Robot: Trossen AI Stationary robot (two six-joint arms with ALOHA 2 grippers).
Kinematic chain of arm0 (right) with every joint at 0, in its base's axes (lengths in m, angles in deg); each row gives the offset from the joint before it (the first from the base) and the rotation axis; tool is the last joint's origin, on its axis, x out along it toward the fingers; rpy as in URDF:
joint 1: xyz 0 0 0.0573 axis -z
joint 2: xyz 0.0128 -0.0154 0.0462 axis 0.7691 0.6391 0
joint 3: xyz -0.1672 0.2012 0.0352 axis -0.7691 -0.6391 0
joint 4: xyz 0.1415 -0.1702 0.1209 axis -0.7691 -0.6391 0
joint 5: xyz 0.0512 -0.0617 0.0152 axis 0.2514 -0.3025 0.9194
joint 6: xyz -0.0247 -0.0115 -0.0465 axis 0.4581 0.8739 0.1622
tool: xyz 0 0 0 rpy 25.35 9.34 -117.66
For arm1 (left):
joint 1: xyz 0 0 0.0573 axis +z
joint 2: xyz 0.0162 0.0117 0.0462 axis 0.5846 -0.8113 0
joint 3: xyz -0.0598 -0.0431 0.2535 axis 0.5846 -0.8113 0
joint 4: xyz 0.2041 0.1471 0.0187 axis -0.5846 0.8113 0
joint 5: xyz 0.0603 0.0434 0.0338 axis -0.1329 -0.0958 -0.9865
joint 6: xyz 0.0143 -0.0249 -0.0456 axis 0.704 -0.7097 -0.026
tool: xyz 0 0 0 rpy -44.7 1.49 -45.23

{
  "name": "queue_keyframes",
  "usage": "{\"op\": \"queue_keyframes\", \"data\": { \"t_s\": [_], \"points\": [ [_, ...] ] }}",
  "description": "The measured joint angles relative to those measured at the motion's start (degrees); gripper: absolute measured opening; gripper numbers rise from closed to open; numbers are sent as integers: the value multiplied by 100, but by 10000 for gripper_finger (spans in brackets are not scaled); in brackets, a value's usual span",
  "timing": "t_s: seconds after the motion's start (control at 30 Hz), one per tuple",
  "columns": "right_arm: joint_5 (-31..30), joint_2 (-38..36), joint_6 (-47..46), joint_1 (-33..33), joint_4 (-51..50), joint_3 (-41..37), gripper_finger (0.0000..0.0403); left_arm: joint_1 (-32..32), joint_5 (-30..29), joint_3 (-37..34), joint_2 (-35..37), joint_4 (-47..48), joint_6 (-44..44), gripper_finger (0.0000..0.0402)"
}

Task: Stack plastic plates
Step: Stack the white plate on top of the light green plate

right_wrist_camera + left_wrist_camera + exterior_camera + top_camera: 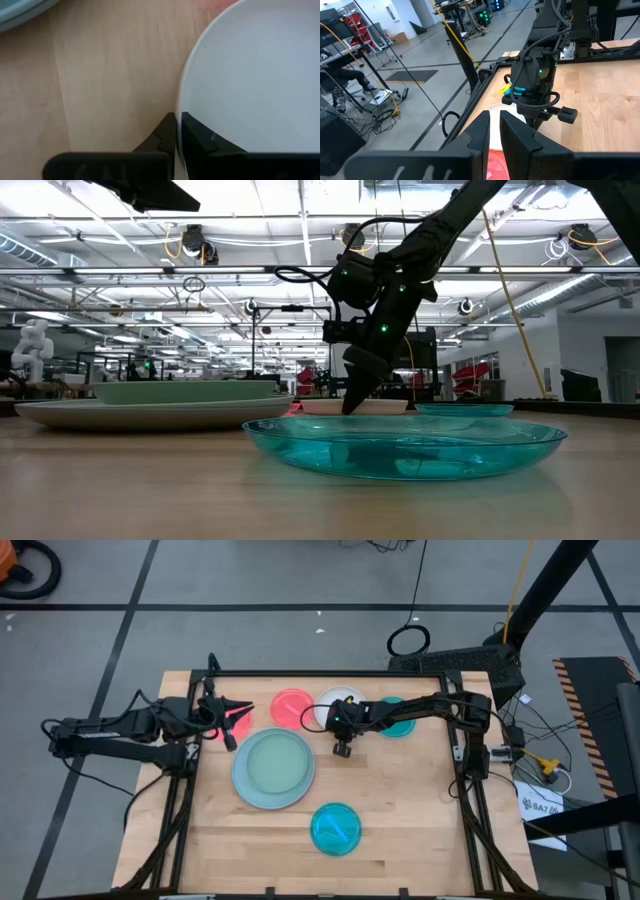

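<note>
A large pale green plate (273,762) lies on a pale blue plate (245,790) at mid-table. One teal plate (335,828) lies near the near edge, and another (402,723) lies under the right arm. A pink-red plate (292,707) and the white plate (330,700) rest flat near the far edge. My left gripper (238,712) is at the table's left far corner, high above a second pink-red plate (226,723). My right gripper (342,745) points down at the white plate's near rim and is shut on it. My left gripper holds nothing, and the pink-red plate is below it. The fingers hide most of the plate, which lies on the table. My right gripper pinches the white plate's rim (181,100) from above, with one finger (162,132) outside over the wood and the other over the plate's inside. The plate lies flat on the table (350,408).
A black frame (330,673) runs along the table's far edge and both sides. Bare wood lies to the right of the near teal plate and between the big stack and the right arm. The white plate touches or slightly overlaps the pink-red one beside it.
</note>
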Motion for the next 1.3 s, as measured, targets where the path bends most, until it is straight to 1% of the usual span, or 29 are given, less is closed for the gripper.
{"op": "queue_keyframes", "data": {
  "t_s": [0.2, 0.37, 0.47, 0.6, 0.73, 0.83, 0.97, 1.07, 1.2, 1.3],
  "points": [
    [-56, -124, -107, -52, -151, -12, 13, 0, 0, 1, 0, 118, -28, 51],
    [-515, -579, -48, -176, -472, -20, 6, 0, 0, 1, 0, 122, -64, 51],
    [-547, -931, -54, -245, -618, -20, 5, 0, 0, 1, 0, 122, -66, 51],
    [-564, -1347, -16, -409, -524, -20, 4, 0, 0, 1, 0, 120, -64, 51],
    [-563, -1512, 4, -662, -265, -9, 3, 0, 0, 1, 0, 118, -63, 51],
    [-565, -1448, 27, -876, -226, 109, 3, 0, 0, 1, -1, 119, -63, 51],
    [-562, -1170, 125, -1109, -204, 509, 3, 0, 0, 1, -2, 116, -61, 51],
    [-539, -863, 278, -1264, -221, 941, 3, 0, 0, 1, -2, 92, -52, 51],
    [-525, -398, 523, -1450, -554, 1616, 3, -1, 0, 1, -1, 79, -39, 51],
    [-239, -88, 660, -1541, -654, 2039, 3, 0, 0, 1, 0, 78, -37, 51]
  ]
}}
